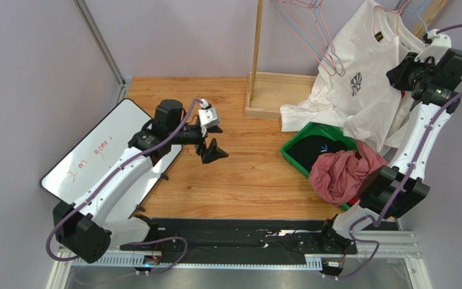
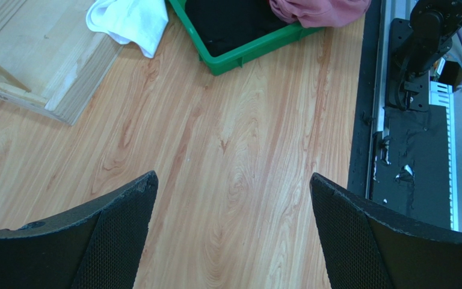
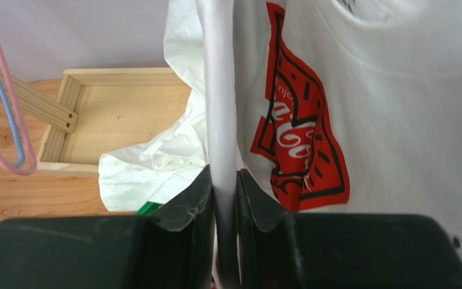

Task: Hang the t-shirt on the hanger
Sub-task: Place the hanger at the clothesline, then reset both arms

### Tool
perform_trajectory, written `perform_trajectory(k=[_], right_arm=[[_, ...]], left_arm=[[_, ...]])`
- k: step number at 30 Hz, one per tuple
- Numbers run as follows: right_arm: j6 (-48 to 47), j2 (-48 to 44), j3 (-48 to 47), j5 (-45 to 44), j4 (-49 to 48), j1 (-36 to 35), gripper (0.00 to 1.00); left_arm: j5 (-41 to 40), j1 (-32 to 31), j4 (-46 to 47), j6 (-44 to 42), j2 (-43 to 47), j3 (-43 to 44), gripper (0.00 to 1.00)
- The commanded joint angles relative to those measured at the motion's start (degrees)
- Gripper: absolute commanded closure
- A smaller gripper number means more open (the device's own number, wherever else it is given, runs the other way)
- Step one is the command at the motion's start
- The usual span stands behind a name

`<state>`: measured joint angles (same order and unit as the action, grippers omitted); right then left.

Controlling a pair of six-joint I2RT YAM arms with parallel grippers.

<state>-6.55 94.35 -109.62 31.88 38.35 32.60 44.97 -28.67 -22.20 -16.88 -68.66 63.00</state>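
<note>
The white t-shirt, with a dark neck label and a small bluish print, hangs at the back right; its hem lies over the wooden base. My right gripper is at its right edge, shut on a vertical fold of white fabric that seems to belong to this t-shirt. Right behind that fold hangs a white shirt with a red graphic. A pink wire hanger hangs with light-blue ones left of the t-shirt, also in the right wrist view. My left gripper is open and empty over bare wood.
A green bin with dark cloth and a crumpled pink garment sits by the right arm. A wooden rack base with an upright post stands at the back. A whiteboard lies on the left.
</note>
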Motion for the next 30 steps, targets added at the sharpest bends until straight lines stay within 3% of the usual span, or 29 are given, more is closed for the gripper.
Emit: perform_trajectory(k=[1,8,11,13,14,15,19,21,24,27,30], right_arm=[[-2.07,-4.60,4.23,0.82,0.50,2.37,0.75],[-3.12,-7.51,7.76,1.96,0.85,3.79,0.70],[-3.38,-7.86,5.83,5.19,2.95,4.05,0.53],[-3.30,-9.17,3.72,7.22,4.44,4.05,0.29],[-2.86,-9.88,3.11,9.15,4.72,4.14,0.10],[-2.34,-10.40,2.14,10.04,4.89,4.05,0.05],[2.66,-14.44,-0.32,13.64,5.59,3.96,0.00],[4.25,-16.56,-1.03,16.36,6.21,3.79,0.00],[5.23,-18.58,-2.26,19.89,9.80,1.86,0.00],[4.44,-19.55,-2.79,20.15,14.29,-3.58,0.00],[0.84,-19.55,-2.26,17.79,20.61,-13.41,0.00]], left_arm=[[1.70,0.36,-0.13,-1.66,2.04,-0.60,0.01],[2.31,0.36,0.22,-1.22,1.43,-0.43,0.01],[2.66,0.71,0.40,1.14,1.07,0.54,0.01],[2.40,1.50,0.92,3.69,0.90,1.59,0.01],[2.32,2.12,2.14,6.92,0.81,2.12,0.01],[2.14,2.64,2.94,9.30,0.73,2.47,0.01],[0.39,8.26,3.39,19.51,-1.81,8.07,0.01],[-2.33,10.72,-1.78,22.32,-4.09,11.68,0.01],[-4.10,14.58,-6.80,21.64,-4.29,16.01,0.01],[-6.12,18.19,-10.92,21.02,-3.32,17.24,0.01],[-8.66,20.66,-19.27,19.35,-3.67,20.39,0.01]])
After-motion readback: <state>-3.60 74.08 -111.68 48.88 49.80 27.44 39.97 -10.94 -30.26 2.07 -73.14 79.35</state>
